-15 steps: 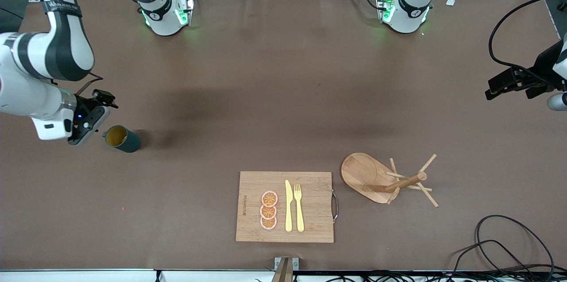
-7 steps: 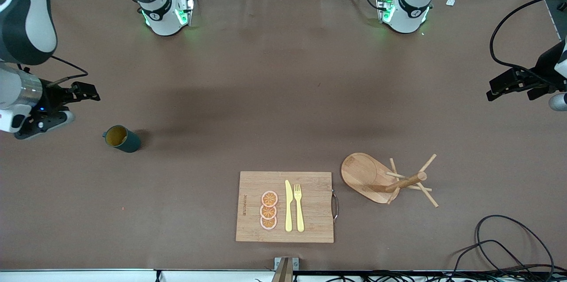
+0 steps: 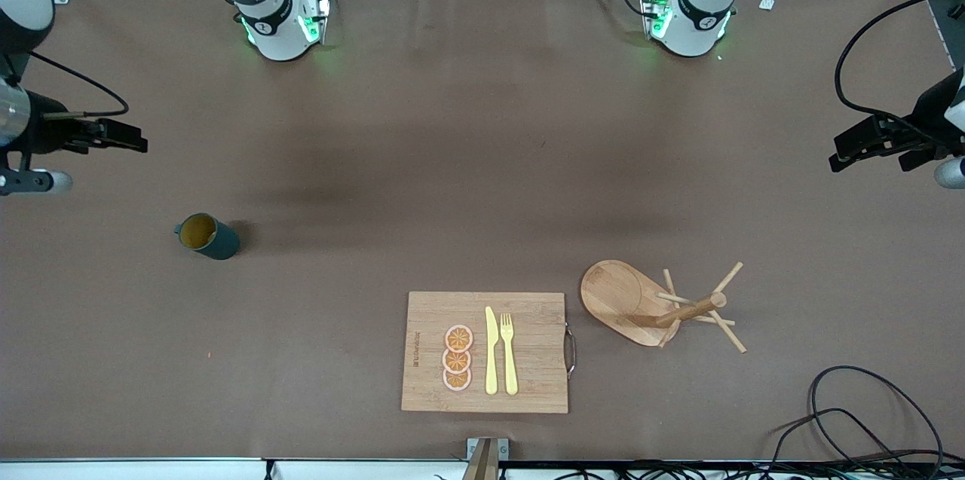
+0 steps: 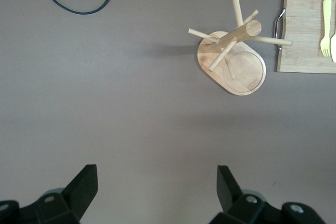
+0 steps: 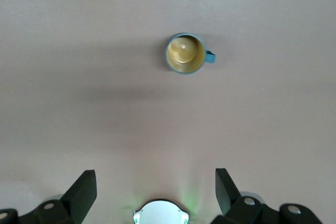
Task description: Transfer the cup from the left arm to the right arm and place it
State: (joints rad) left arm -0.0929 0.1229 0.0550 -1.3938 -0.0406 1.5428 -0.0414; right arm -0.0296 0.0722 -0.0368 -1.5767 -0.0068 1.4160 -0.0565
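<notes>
Right claw [image 3: 113, 135] sits in the air at the right arm's end of the brown worktop [image 3: 482, 163], empty and clear of everything. Left claw [image 3: 856, 148] hangs over the left arm's end, likewise empty. In the front view, the small dark teal ribbed cup [image 3: 207, 236] with a yellowish-tan inside stands upright on the worktop toward the right arm's end, untouched by either claw. A rectangular bamboo cutting board [image 3: 528, 382] lies near the front edge, carrying three orange slice pieces [image 3: 457, 359], a yellow knife [image 3: 491, 351] and a yellow fork [image 3: 509, 353] side by side. Beside the board, toward the left arm's end, stands the wooden peg stand [image 3: 663, 305] on its oval base. A black cable [image 3: 867, 412] loops at the front corner.

Left wrist view: the left claw [image 4: 156, 190] is spread wide over bare worktop, fingers [image 4: 84, 184] well apart; the peg stand [image 4: 233, 51] and the board's edge [image 4: 302, 35] are visible.

Right wrist view: the right claw [image 5: 156, 190] is spread wide with nothing between its fingers [image 5: 226, 184]; the cup [image 5: 186, 53] stands upright, handle visible, well apart from the claw.
</notes>
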